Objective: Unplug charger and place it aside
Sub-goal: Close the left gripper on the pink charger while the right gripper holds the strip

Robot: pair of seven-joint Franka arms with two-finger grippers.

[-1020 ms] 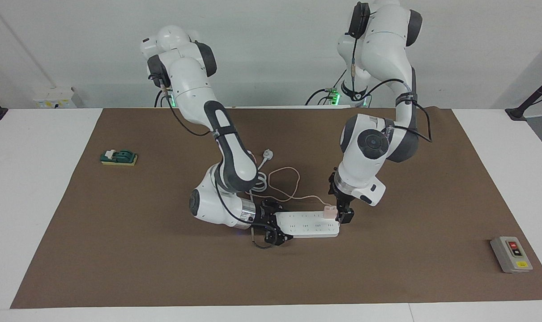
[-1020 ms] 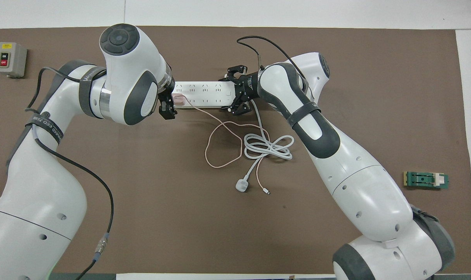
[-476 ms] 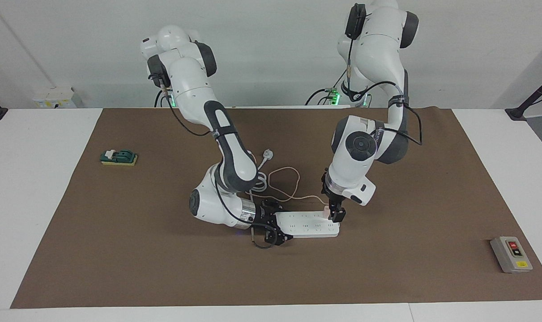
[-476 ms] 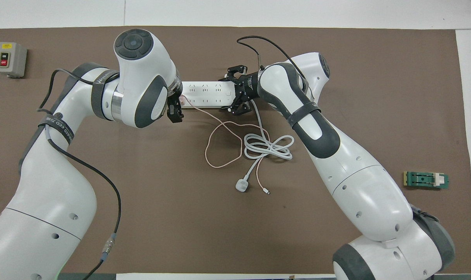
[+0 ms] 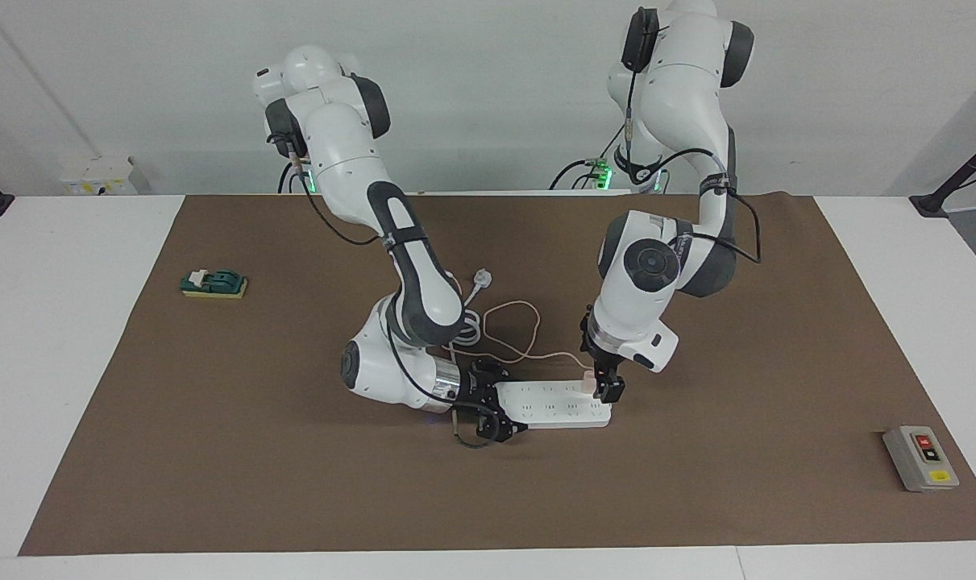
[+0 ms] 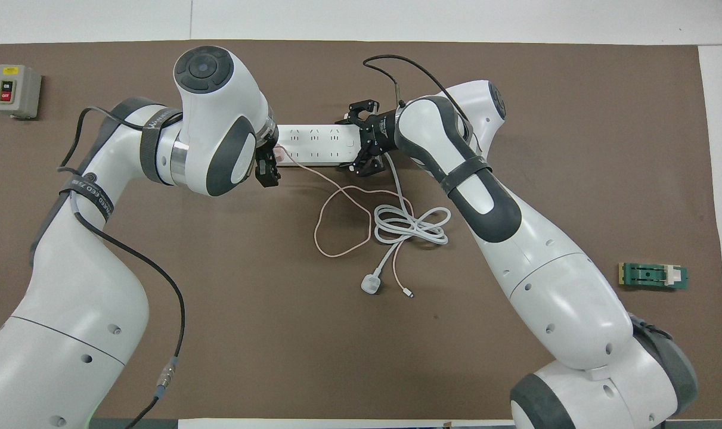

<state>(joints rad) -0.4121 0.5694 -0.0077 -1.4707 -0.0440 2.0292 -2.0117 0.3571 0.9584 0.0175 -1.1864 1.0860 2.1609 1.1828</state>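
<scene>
The pale-pink charger (image 5: pixel 588 380) (image 6: pixel 279 155) sits plugged into the long white power strip (image 5: pixel 552 403) (image 6: pixel 316 143), at the strip's end toward the left arm. Its thin pink cable (image 6: pixel 337 220) loops over the mat nearer to the robots. My left gripper (image 5: pixel 603 385) (image 6: pixel 269 165) is down at the charger, and the arm hides most of it in the overhead view. My right gripper (image 5: pixel 496 407) (image 6: pixel 358 142) clasps the strip's other end across its width, low on the mat.
A round white plug (image 6: pixel 371 285) (image 5: pixel 482 279) and its coiled thick white cord (image 6: pixel 411 225) lie nearer to the robots than the strip. A grey switch box (image 5: pixel 920 457) (image 6: pixel 16 90) stands toward the left arm's end. A green block (image 5: pixel 213 283) (image 6: pixel 653 276) lies toward the right arm's end.
My left gripper has moved only a little at the charger. In the last half second it barely shifted. The right arm and the strip have not moved.
</scene>
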